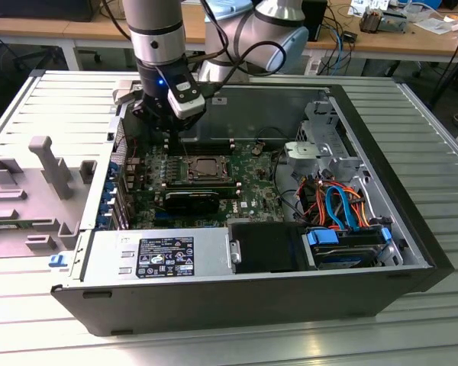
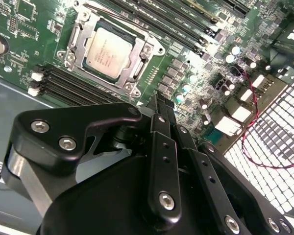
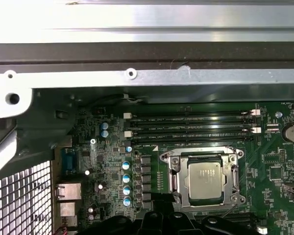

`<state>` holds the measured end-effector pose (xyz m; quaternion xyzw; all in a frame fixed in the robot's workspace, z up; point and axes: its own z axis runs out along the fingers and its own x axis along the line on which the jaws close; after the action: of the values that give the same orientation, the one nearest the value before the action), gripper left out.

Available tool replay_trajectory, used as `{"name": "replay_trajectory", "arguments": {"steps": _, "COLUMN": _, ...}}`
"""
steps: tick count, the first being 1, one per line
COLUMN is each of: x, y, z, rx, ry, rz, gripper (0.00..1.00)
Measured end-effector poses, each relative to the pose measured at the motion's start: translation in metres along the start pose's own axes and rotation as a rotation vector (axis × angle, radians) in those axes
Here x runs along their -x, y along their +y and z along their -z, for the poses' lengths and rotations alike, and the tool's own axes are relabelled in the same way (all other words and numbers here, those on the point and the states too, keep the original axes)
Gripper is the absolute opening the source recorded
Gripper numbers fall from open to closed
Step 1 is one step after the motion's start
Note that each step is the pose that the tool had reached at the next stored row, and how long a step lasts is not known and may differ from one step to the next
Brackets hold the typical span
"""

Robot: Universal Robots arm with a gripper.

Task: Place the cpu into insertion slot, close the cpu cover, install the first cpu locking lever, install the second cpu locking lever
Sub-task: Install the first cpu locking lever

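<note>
Starting at the exterior view's left, we see a grey fixture block [image 1: 49, 179] resting on the ribbed metal surface [image 1: 412, 107], just beside the open computer case [image 1: 237, 297]. Moving rightwards, our pincer [image 1: 170, 131] hangs above the motherboard [image 1: 252, 198], near the case's rear wall and up-left of the socket area. In the second wrist view its fingers [image 2: 162, 147] look pressed together with nothing between them, so we judge it clenched and empty.

Further right sits the cpu [image 2: 108, 51]: its silver top lies flat inside the insertion slot [image 1: 208, 169], and in both wrist views the cpu cover [image 3: 204, 155] appears folded down around it, the chip showing through the central window. We therefore judge the placement done and the cover lowered. A thin locking lever [image 2: 95, 11] runs along one edge of the socket; whether it is latched we cannot tell.

Past the socket, at the exterior view's right, lie the orange and blue cables [image 1: 337, 204] and the drive bay [image 1: 347, 244].

The risks, as we judge them: the closed fingers could slip off a thin lever, which might spring back, or strike the small capacitors [image 3: 127, 177] just beside the socket. A cover not fully seated would jam a lever.
</note>
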<state>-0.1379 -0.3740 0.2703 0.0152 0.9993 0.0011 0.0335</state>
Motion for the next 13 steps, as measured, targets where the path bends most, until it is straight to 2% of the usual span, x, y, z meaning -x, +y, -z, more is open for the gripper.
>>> {"name": "replay_trajectory", "arguments": {"steps": 3, "x": -0.0048, "y": 0.0001, "z": 0.0003, "rx": 0.0001, "ry": -0.0012, "rz": 0.0, "gripper": 0.11}}
{"name": "replay_trajectory", "arguments": {"steps": 6, "x": -0.005, "y": 0.0021, "z": 0.0003, "rx": 0.0, "ry": -0.0011, "rz": 0.0, "gripper": 0.11}}
{"name": "replay_trajectory", "arguments": {"steps": 13, "x": -0.0054, "y": 0.0155, "z": 0.0003, "rx": 0.0001, "ry": -0.0013, "rz": 0.0, "gripper": 0.11}}
